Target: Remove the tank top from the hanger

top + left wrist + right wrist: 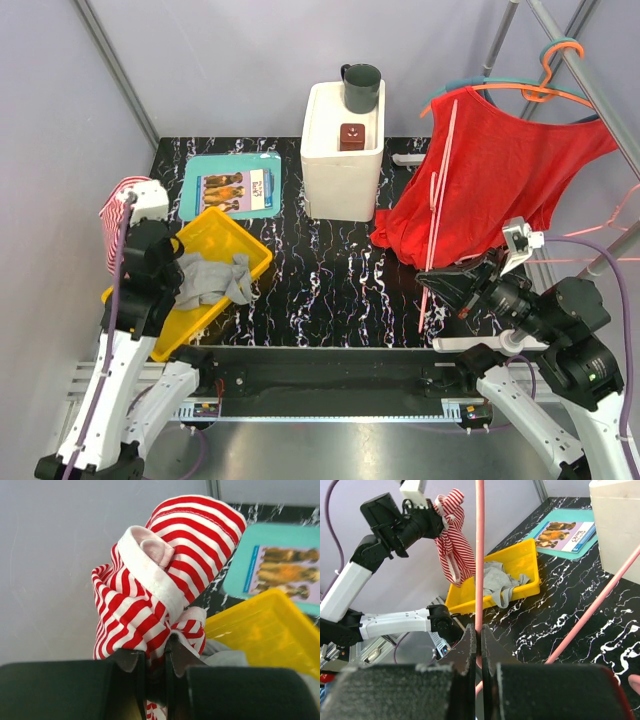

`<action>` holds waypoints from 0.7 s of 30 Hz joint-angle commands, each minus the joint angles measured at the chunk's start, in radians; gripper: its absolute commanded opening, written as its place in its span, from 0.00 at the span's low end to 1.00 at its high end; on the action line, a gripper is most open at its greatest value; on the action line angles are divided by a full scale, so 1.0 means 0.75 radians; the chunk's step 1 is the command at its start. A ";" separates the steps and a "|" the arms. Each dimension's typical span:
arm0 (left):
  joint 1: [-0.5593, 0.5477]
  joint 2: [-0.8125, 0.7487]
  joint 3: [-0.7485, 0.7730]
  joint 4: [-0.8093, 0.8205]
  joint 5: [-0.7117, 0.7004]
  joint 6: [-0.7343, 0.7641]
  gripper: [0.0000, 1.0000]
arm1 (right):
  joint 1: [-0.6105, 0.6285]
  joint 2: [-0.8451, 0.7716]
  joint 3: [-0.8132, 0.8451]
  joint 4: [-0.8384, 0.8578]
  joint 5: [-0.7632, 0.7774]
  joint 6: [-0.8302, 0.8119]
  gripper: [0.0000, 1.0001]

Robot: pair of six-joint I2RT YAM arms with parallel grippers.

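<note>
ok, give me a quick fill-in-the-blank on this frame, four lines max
1. The left gripper is shut on a tank top patterned in red-and-white ____.
2. The right gripper is shut on a thin hanger coloured ____.
3. The grey cloth lies in the ____ tray.
4. The dark mug stands on the ____ box.

Missing words: stripes; pink; yellow; white.

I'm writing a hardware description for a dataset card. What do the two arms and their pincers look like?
The left arm and right arm have white tubular links with black joints and wrists. A purple cable trails along each. The left pincer and right pincer are matte black, each with two flat, tapered fingers.
</note>
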 commanded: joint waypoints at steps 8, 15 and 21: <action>0.005 0.085 -0.161 -0.067 0.604 0.253 0.00 | 0.007 -0.051 -0.041 0.070 -0.035 -0.041 0.00; 0.005 0.070 -0.273 -0.176 0.883 0.189 0.00 | 0.007 -0.047 -0.078 0.086 -0.033 -0.041 0.00; -0.005 0.207 -0.249 -0.213 0.926 0.169 0.14 | 0.009 -0.045 -0.088 0.115 -0.039 -0.026 0.00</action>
